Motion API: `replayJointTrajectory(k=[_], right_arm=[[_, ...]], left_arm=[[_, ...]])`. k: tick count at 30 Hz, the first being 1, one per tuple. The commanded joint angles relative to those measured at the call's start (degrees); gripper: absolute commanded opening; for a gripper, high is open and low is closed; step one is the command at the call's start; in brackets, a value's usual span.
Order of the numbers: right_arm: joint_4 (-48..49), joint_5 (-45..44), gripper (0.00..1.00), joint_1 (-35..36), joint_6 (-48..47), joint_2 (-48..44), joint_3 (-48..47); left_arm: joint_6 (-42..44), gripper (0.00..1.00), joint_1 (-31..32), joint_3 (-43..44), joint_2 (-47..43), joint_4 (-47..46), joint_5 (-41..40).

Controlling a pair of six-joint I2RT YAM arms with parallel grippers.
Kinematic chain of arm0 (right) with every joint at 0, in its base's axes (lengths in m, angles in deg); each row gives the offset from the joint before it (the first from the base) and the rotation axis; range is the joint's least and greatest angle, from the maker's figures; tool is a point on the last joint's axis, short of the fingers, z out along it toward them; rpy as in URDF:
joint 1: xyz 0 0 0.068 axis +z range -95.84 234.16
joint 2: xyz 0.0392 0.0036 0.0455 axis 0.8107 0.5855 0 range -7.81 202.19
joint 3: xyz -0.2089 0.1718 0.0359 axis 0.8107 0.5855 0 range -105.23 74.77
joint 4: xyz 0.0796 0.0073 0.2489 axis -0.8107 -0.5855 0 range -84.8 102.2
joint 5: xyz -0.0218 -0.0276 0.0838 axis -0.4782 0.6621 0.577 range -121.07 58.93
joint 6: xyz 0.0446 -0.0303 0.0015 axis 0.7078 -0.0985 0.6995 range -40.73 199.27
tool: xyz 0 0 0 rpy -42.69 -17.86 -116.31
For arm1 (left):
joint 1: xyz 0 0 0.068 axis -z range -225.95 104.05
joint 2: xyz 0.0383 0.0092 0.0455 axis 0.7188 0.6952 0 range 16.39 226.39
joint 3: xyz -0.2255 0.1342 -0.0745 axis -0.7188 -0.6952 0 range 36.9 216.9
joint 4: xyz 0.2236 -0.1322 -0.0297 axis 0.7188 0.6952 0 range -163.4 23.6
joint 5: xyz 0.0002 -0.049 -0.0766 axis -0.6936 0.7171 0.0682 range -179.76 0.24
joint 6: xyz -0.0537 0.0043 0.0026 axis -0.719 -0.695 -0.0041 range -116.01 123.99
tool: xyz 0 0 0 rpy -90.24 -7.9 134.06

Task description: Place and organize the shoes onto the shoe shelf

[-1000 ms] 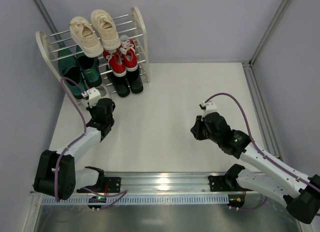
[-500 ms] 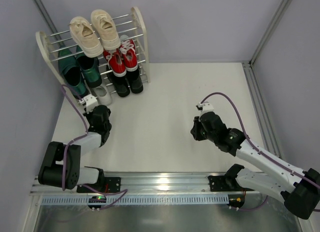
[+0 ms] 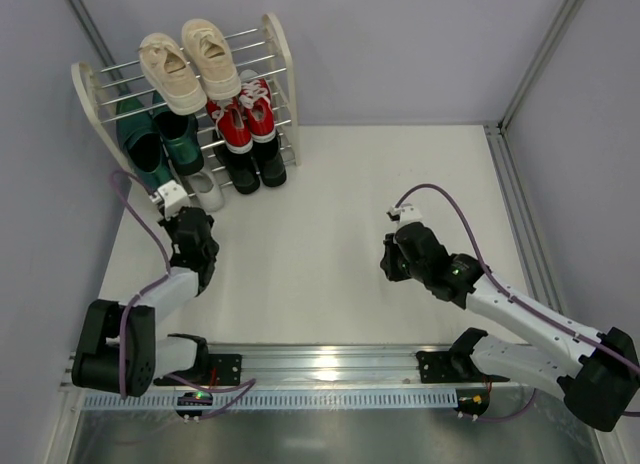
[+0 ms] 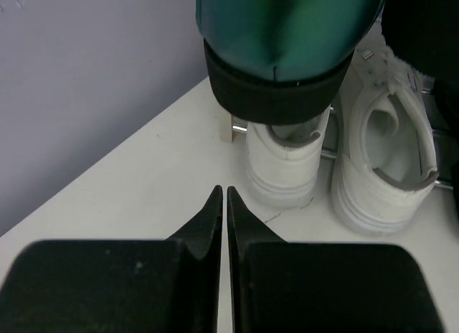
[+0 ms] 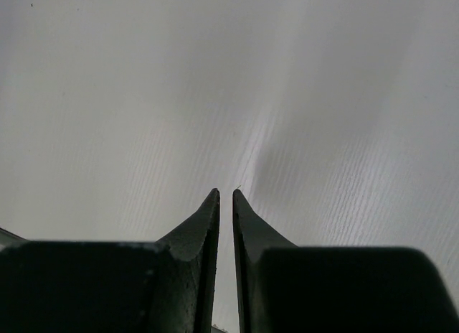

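The shoe shelf (image 3: pixel 283 56) stands at the far left. It holds the beige sneakers (image 3: pixel 190 64) on top, the red sneakers (image 3: pixel 243 119), the green loafers (image 3: pixel 160 144) and the black dress shoes (image 3: pixel 252 164). The white sneakers (image 3: pixel 207 189) sit at its foot, heels outward; they also show in the left wrist view (image 4: pixel 387 168), under a green loafer (image 4: pixel 287 31). My left gripper (image 3: pixel 183 222) is shut and empty, just short of the white sneakers, its tips (image 4: pixel 223 191) apart from the left heel. My right gripper (image 3: pixel 390 257) is shut and empty over bare table (image 5: pixel 223 194).
The grey wall (image 4: pixel 86 74) runs close along the shelf's left side. A metal rail (image 3: pixel 515 214) borders the table on the right. The arm bases sit on a metal bar (image 3: pixel 320 364) at the near edge.
My left gripper has moved slightly to the left and up. My right gripper has lowered slightly. No shoe moved.
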Motion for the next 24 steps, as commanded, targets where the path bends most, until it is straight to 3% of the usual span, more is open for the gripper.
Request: replayJointTrajectory(k=[1, 8, 16, 24], right_arm=[[2.1, 0.1, 0.14, -0.2, -1.1, 0.4, -2.6], [2.6, 0.2, 0.14, -0.4, -1.1, 1.2, -2.5], [2.9, 0.8, 0.13, -0.5, -1.4, 2.8, -3.1], [2.9, 0.7, 0.13, -0.6, -1.0, 2.7, -2.9]], left_arm=[[2.6, 0.00, -1.3, 3.8, 4.0, -5.8, 0.1], [3.2, 0.00, -5.1, 8.6, 13.2, -8.6, 2.6], [6.9, 0.00, -6.2, 11.1, 9.9, -9.4, 4.3], [11.3, 0.00, -8.5, 19.9, 11.8, -8.0, 9.0]])
